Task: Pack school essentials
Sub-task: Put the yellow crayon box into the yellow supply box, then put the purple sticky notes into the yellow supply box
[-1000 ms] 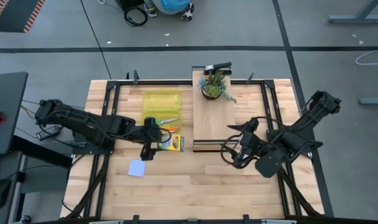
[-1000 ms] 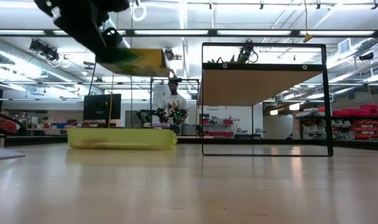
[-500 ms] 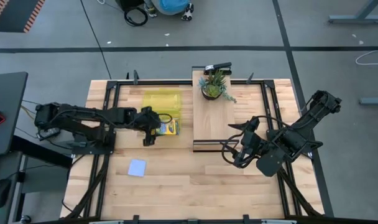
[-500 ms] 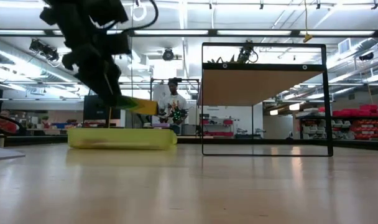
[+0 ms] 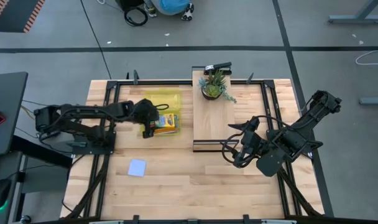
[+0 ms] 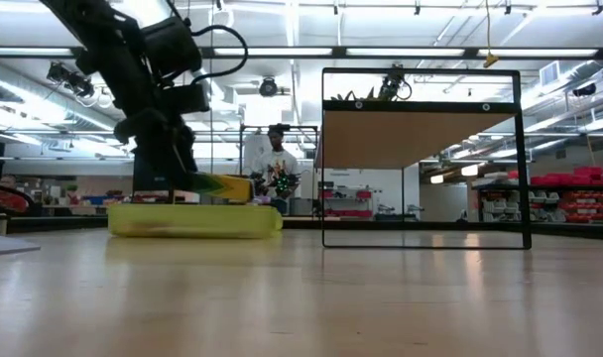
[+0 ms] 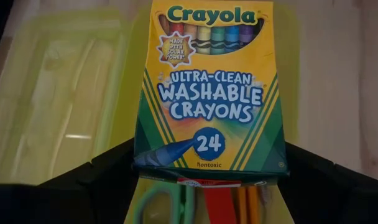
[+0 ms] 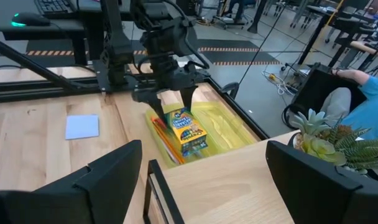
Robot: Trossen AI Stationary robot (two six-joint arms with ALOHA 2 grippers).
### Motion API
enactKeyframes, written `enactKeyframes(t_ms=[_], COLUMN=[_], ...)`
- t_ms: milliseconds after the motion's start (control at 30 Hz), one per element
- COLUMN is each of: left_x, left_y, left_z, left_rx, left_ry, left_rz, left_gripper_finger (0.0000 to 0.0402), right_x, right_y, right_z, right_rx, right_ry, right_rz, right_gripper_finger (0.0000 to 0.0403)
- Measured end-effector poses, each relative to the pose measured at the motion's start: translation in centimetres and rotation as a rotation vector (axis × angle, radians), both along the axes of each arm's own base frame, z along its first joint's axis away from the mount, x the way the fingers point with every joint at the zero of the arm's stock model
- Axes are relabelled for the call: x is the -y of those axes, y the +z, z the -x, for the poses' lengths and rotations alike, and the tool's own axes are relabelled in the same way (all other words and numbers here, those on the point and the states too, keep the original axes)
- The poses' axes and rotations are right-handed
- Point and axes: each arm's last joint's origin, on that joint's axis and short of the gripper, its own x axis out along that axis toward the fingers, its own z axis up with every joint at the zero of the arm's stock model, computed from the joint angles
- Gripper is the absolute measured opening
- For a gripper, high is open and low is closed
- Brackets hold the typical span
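Yellow-green crayon box [image 7: 209, 93], translucent yellow tray [image 7: 58, 93]

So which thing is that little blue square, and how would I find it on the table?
Start at the left side of the wooden table, where the translucent yellow tray lies. Come toward the table's near edge from the tray, past the left gripper holding the crayon box. The pale blue notepad lies flat there, alone on bare wood: the only blue, plain, unprinted item.

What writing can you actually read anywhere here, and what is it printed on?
All on the crayon box in the left wrist view:
"Crayola"
"ULTRA-CLEAN WASHABLE CRAYONS"
"24"
"nontoxic"
The starburst badge near the top: too small to read for certain.
In the other views the print on the box is too small, and no other readable text shows.
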Motion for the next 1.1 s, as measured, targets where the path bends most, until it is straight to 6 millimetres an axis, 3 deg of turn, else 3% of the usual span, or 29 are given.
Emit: enactKeyframes(t_ms=[300, 533, 633, 867, 1100], left_x=[-0.1, -0.1, -0.1, 0.5, 3.6], left_y=[-0.8, -1.2, -1.3, 1.2, 2.8], left_z=[0.2, 0.3, 0.5, 0.2, 0.7], left_rx=[0.017, -0.007, -0.027, -0.099, -0.236], left_ry=[-0.025, 0.012, 0.055, 0.056, -0.029], left_rz=[-0.031, 0.003, 0.017, 0.023, 0.170], left_gripper_finger=[0.0341, 0.0393, 0.0392, 0.0398, 0.0387], right_x=[0.0, 0.0, 0.0, 0.0, 0.0], right_y=[0.0, 0.1, 0.1, 0.1, 0.1], right_z=[0.0, -0.1, -0.1, -0.1, -0.1], right_rx=[0.008, 0.020, 0.021, 0.020, 0.017], right_ry=[-0.005, -0.009, -0.009, -0.009, -0.006], right_rz=[-0.012, -0.028, -0.029, -0.028, -0.022], right_gripper_finger=[0.0351, 0.0351, 0.0351, 0.0351, 0.0351])
